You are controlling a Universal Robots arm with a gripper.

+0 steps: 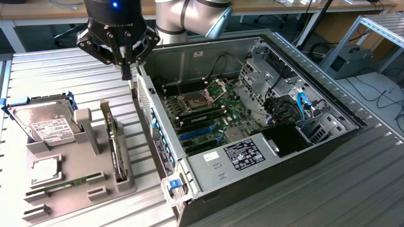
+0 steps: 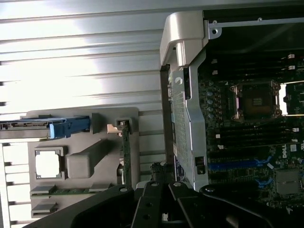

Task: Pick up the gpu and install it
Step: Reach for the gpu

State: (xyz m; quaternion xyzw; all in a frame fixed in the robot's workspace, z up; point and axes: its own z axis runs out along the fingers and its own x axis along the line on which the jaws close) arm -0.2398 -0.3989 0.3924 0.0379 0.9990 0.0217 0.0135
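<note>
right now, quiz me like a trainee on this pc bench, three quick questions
1. Fill in: the claw is ____ (open or shut).
2. True or false: the gpu is already seated inside the computer case.
3. Which lies furthest toward the exterior view's left? A) gpu B) hard drive C) claw

Key: 1 shut. 2 false, it stands on edge in the grey holder. 3 B.
</note>
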